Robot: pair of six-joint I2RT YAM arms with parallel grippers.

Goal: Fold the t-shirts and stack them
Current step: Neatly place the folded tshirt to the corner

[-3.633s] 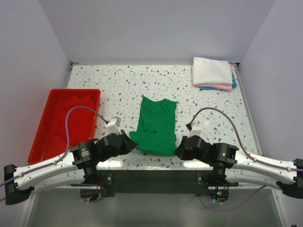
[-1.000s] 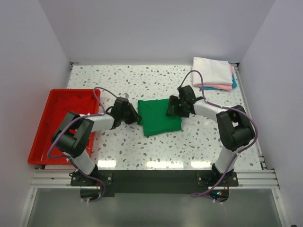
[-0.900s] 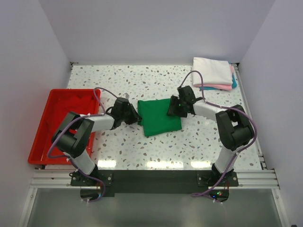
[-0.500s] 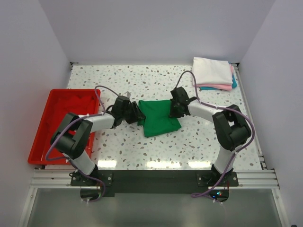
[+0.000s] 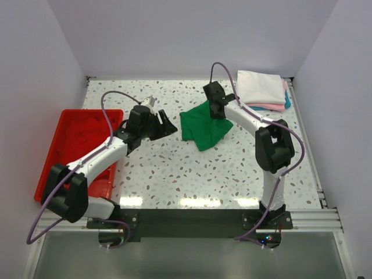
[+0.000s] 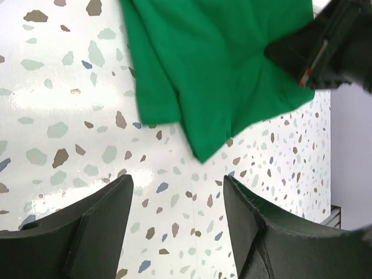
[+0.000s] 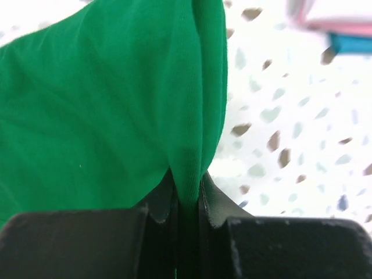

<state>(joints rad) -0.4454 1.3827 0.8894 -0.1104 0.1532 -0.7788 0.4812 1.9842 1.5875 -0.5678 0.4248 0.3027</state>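
The right gripper (image 7: pixel 187 202) is pinched tight on a bunched fold of the green t-shirt (image 7: pixel 99 104), the cloth squeezed between both fingers with no gap left. From that grip the green t-shirt (image 5: pixel 204 129) spreads down and toward the near side over the middle of the speckled table (image 5: pixel 192 180). Its lower part rests on the surface.

The left gripper (image 6: pixel 177 185) has its jaws spread wide and holds nothing (only bare table shows between its fingers). In the top view the left gripper (image 5: pixel 167 124) sits just left of the shirt and apart from it.

At the far right corner lies a stack of folded shirts: the white t-shirt (image 5: pixel 260 87) on top, with the pink t-shirt (image 5: pixel 274 107) and light blue t-shirt (image 5: pixel 256 108) peeking out beneath. The red tray (image 5: pixel 51 170) sits at the table's left edge, well apart from the shirts.
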